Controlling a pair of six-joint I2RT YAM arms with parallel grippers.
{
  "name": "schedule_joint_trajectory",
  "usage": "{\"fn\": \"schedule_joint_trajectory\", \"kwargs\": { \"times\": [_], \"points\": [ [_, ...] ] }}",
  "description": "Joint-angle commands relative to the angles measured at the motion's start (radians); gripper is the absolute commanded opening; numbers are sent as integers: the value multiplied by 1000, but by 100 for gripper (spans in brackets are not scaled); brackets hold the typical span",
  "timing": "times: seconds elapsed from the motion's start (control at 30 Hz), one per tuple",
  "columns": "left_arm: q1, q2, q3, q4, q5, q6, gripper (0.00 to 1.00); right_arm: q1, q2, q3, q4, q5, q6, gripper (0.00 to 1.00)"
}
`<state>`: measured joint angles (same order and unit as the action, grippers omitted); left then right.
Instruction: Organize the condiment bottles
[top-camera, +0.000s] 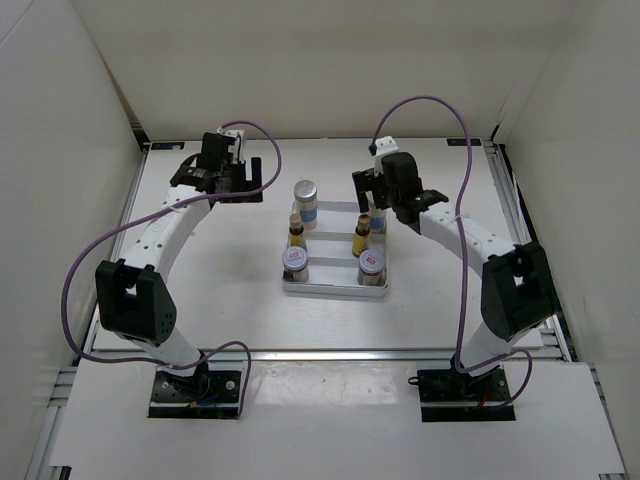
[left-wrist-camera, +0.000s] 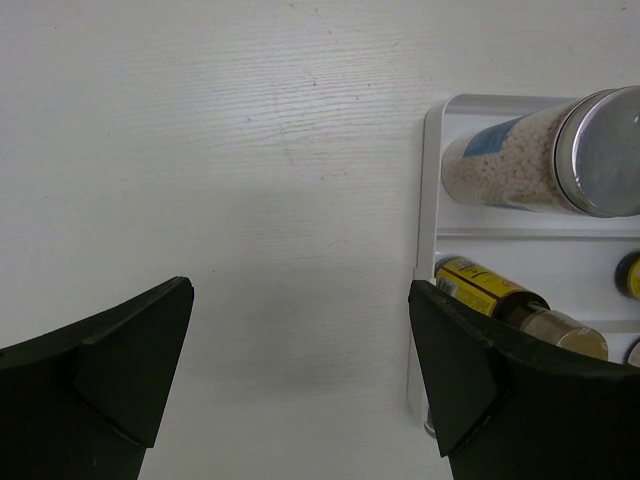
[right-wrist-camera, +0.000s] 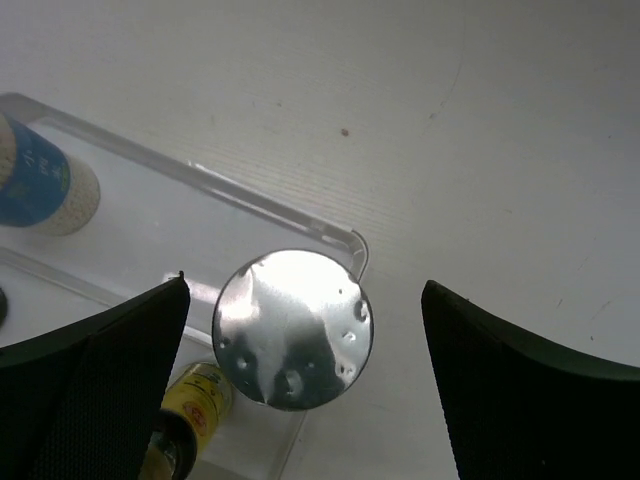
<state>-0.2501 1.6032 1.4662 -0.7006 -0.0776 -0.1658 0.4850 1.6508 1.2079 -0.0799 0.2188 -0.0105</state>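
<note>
**Right gripper open around the tall bottle at the tray's far right corner**

My right gripper (right-wrist-camera: 305, 292) straddles a tall white bottle (right-wrist-camera: 293, 328), seen cap-on. The fingers are spread wide and neither one touches it. The bottle stands at the far right corner of the tray (top-camera: 335, 290), just inside the rim as far as I can tell.

My read is that the bottle is already in place and the step is a clean release. I'd lift straight up along the bottle's axis with the fingers wide and no sideways drift. A tall narrow bottle tips easily, and a yellow bottle (right-wrist-camera: 195, 395) stands just nearer in the same column. If this is a grasp instead, I'd centre on the cap, drop below it, then close.

The bottle's long axis is vertical — cap pointing up at the wrist camera, base down on the tray.

The other tall white bottle (top-camera: 305, 195) is at the tray's far left corner. The other yellow bottle (top-camera: 296, 230) is in the middle row, and two jars (top-camera: 295, 260) sit along the near rim. All of them are upright.

The left gripper (left-wrist-camera: 300, 300) is spread and holds nothing — it hangs over the table (left-wrist-camera: 200, 150) just left of the tray's left rim.
</note>
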Motion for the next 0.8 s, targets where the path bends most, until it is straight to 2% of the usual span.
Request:
{"fn": "schedule_joint_trajectory", "kwargs": {
  "times": [0.0,0.1,0.17,0.37,0.5,0.77],
  "points": [
    [5,-60,-21,21,6,-5,100,4,-48,113,8,31,-6,100],
    [5,-69,-30,30,-4,-5,100,4,-39,180,-44,40,-15,100],
    [5,-69,-41,41,-13,-5,100,4,-17,283,-99,51,-16,100],
    [5,-127,-98,111,-79,-14,100,4,1,522,-375,80,-16,100],
    [5,-196,-144,156,-116,-5,100,4,-138,455,-452,90,-16,100],
    [5,-459,-334,249,-105,25,100,-6,-382,300,-552,92,46,100]
  ]
}}
